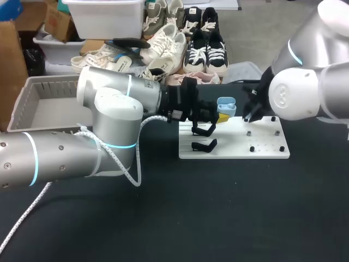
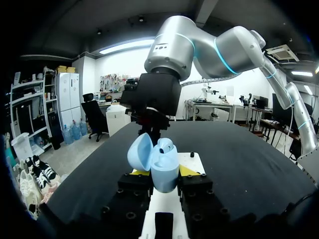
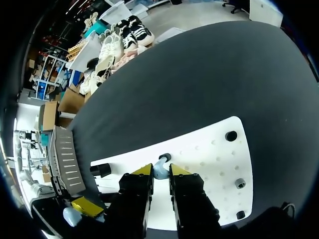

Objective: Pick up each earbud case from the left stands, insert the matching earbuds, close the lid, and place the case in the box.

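The left gripper point(image 2: 163, 173) fingers clamp the open earbud case point(image 2: 165, 162) by its lower sides, above the white board point(image 1: 267, 148). The right gripper point(image 3: 161, 172) fingers, nearly closed, pinch an earbud point(image 3: 160, 168) on the board. Both items are probably light and slick, so they call for a gentle side grip.

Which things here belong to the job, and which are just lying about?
Job: blue earbud case, lid open, in left gripper; earbud in right gripper; white board; black stands; grey box.
Lying about: left arm's white cable; black table.
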You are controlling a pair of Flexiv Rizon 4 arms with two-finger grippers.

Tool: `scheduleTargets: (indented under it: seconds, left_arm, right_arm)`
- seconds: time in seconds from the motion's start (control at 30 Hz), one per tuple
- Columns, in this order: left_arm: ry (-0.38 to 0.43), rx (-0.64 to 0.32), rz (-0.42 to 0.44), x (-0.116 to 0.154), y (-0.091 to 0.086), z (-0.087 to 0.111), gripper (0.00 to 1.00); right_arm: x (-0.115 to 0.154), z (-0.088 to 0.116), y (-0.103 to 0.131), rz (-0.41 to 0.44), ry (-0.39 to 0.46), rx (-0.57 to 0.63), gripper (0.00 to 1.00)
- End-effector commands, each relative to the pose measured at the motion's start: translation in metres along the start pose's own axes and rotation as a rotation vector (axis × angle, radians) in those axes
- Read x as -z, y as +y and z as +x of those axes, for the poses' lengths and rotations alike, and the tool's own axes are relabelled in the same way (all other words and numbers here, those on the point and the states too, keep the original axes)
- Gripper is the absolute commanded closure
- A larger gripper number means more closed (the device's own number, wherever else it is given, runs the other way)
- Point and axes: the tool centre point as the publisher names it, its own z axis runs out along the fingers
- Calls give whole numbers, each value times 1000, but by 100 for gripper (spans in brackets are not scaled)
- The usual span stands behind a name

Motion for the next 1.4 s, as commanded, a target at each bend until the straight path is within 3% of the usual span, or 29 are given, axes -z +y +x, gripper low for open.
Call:
scheduleTargets:
  seconds: [0.03,0.4,0.73,1.07,1.4]
  left_arm:
    - [-1,0,0,0,1,0,100]
    - [-1,0,0,0,1,0,100]
    - [-1,0,0,0,1,0,100]
    - [-1,0,0,0,1,0,100]
    - [-1,0,0,0,1,0,100]
  right_arm:
    - [17,8,-2,3,-18,-20,100]
    - [61,28,7,-18,-37,-4,100]
    - [127,44,35,-33,-100,105,100]
    - [166,62,76,105,-69,339,100]
    - [170,86,108,264,19,592,100]
